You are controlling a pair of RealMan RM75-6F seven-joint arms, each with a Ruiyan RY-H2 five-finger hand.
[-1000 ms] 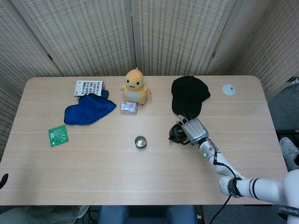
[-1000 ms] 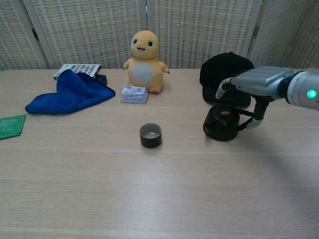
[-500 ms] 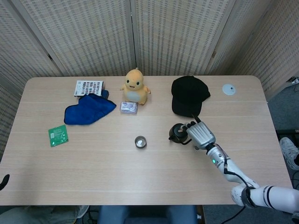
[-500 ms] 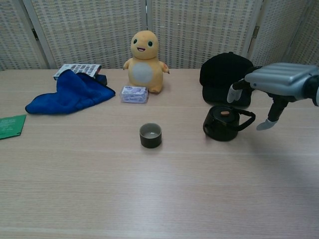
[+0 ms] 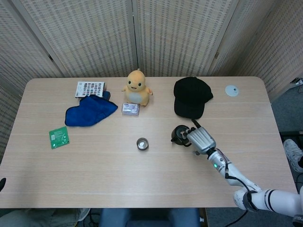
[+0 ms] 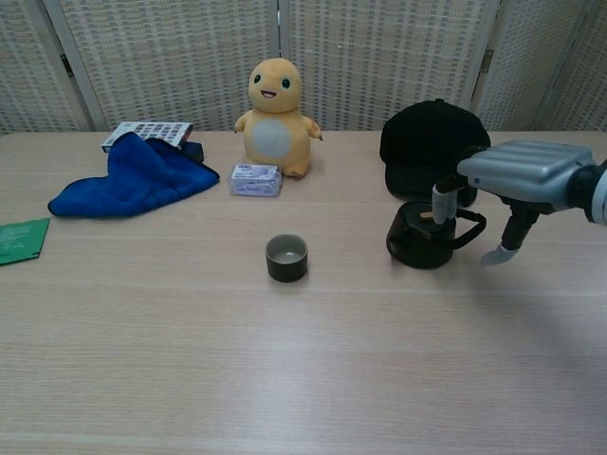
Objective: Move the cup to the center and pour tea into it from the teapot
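While the cup (image 6: 286, 257) sits at table centre, the teapot (image 6: 426, 236) stands at its 3 o'clock.
The right hand (image 6: 520, 180) hovers over the teapot handle, fingers (image 6: 440, 202) apart, holding nothing.

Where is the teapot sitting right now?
In the chest view the teapot stands right of the cup, just in front of the black cap, with the right hand at its handle side.
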